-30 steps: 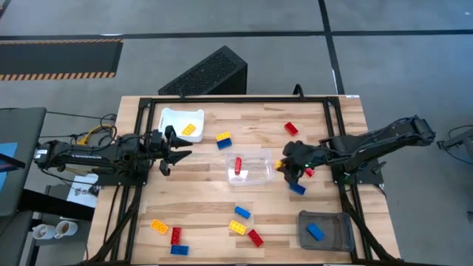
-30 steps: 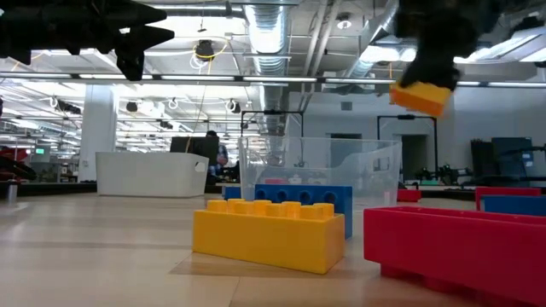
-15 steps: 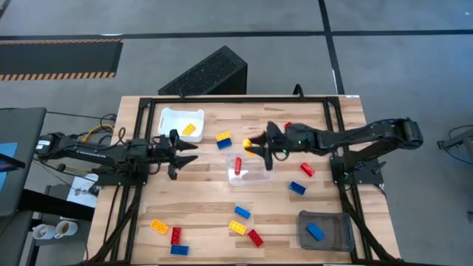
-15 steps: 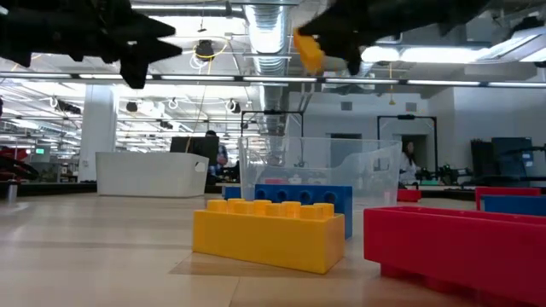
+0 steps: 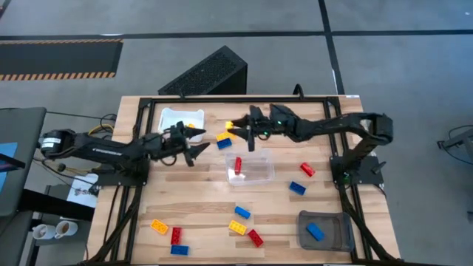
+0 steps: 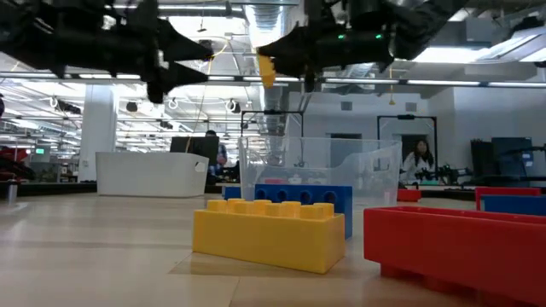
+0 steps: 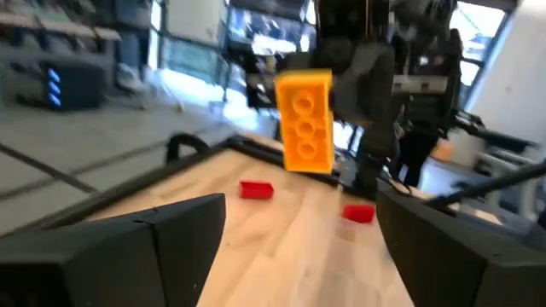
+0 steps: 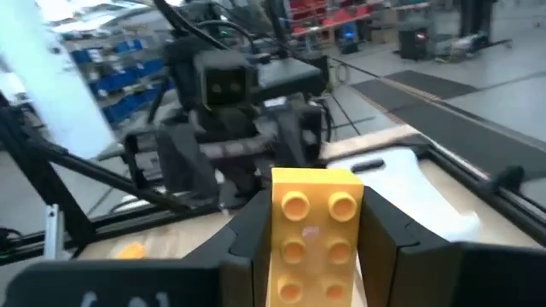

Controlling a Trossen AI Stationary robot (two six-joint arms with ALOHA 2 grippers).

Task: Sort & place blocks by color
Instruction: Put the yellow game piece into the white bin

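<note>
While the right gripper [image 5: 238, 131] clamps a yellow-orange block [image 8: 313, 234] in the air just beside the white tray [image 5: 168, 116], the left gripper [image 5: 198, 140] faces it with fingers spread wide, looks like a handoff so yellows land there.

A wooden table [image 5: 199, 196] holds a white tray [image 5: 171, 117], a clear tub [image 5: 255, 171], a grey tray [image 5: 332, 236], and scattered red, blue and yellow blocks [image 5: 238, 227].
</note>
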